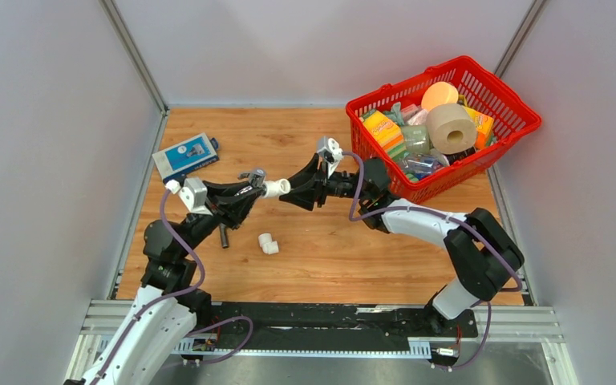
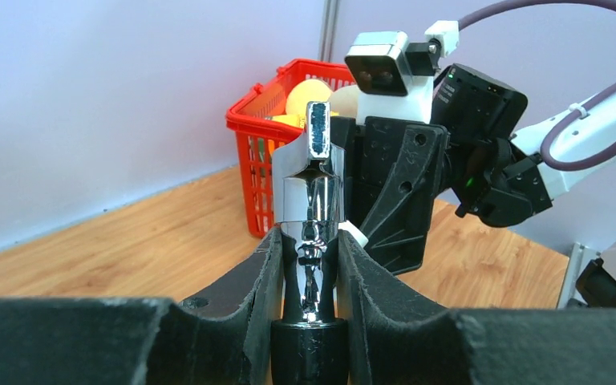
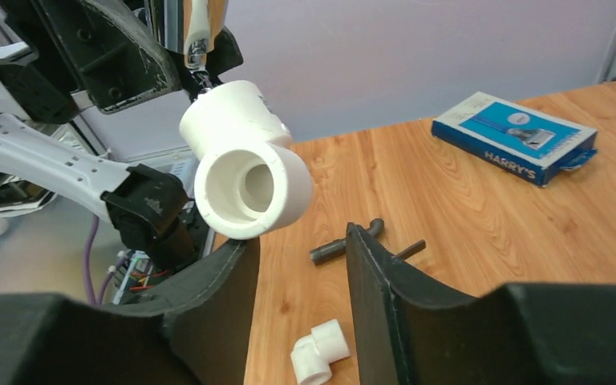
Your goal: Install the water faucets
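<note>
Chrome faucet (image 2: 313,200): clamped upright between the black padded fingers (image 2: 269,281) of the left gripper (image 2: 309,245), centre of the left wrist view, flat handle uppermost. One end meets a white elbow fitting (image 3: 245,172), upper left of the right wrist view. Whether the thread is seated in the socket cannot be told.

The right gripper (image 3: 301,241) has its jaws apart and holds nothing. The elbow sits just above its left finger, not between the two. The dark grey faucet (image 3: 345,249) lies on the wooden table (image 3: 465,241), centre of the same view, with a second white elbow (image 3: 321,349) near it at lower centre.

Probable faults:
- Closing the right jaws from this offset would likely strike the elbow on one side and cock the joint.
- Turning force on the elbow could spin the faucet in the left pads, because polished round metal gives little purchase.
- A loosely started elbow could drop off.
- Both wrists work close together, so contact between them is possible.

Materials: the held faucet is mirror-bright, with a stepped cylindrical body. The elbows are matte, thick-walled plastic with round open sockets. The grey faucet is dull and L-shaped. The table shows laminate wood grain.
</note>
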Robot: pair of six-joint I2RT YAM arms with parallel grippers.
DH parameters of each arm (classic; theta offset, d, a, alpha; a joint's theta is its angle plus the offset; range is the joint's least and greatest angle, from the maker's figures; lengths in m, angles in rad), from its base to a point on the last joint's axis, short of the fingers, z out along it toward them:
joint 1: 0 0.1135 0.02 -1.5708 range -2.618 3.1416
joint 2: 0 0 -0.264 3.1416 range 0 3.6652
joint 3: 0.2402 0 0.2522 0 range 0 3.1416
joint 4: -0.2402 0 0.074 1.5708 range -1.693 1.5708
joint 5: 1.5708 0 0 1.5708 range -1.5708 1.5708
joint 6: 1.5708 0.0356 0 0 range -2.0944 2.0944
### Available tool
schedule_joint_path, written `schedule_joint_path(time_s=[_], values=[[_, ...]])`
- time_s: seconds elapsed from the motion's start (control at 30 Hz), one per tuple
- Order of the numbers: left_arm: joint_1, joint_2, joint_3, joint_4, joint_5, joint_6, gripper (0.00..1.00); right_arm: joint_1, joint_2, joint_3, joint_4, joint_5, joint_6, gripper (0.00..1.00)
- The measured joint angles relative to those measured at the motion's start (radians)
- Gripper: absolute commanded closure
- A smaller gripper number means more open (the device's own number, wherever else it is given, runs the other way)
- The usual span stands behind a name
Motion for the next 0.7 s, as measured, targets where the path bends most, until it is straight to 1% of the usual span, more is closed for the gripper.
schedule_joint_path(time_s=[0.07,0.17,0.3,0.37,0.47,0.57,0.7], values=[[-0.002,0.002,-0.002,-0.003,-0.024,-0.018,1.00,-0.007,-0.009,0.000,-0.033,0.018,-0.026,0.46],[-0.007,0.008,0.001,-0.041,-0.105,-0.078,1.00,-0.015,-0.041,0.000,-0.078,0.059,-0.090,0.42],[-0.010,0.052,0.044,-0.182,-0.227,-0.199,1.00,0.003,-0.150,-0.046,-0.108,0.183,-0.282,0.37],[-0.010,0.074,0.057,-0.249,-0.277,-0.269,1.00,0.044,-0.206,-0.083,-0.106,0.257,-0.404,0.35],[-0.010,0.109,0.062,-0.331,-0.323,-0.371,1.00,0.149,-0.249,-0.151,-0.080,0.357,-0.602,0.33],[-0.010,0.131,0.064,-0.376,-0.332,-0.443,1.00,0.241,-0.234,-0.213,-0.050,0.418,-0.767,0.32],[-0.010,0.133,0.064,-0.385,-0.330,-0.509,1.00,0.268,-0.180,-0.234,-0.016,0.466,-0.891,0.32]])
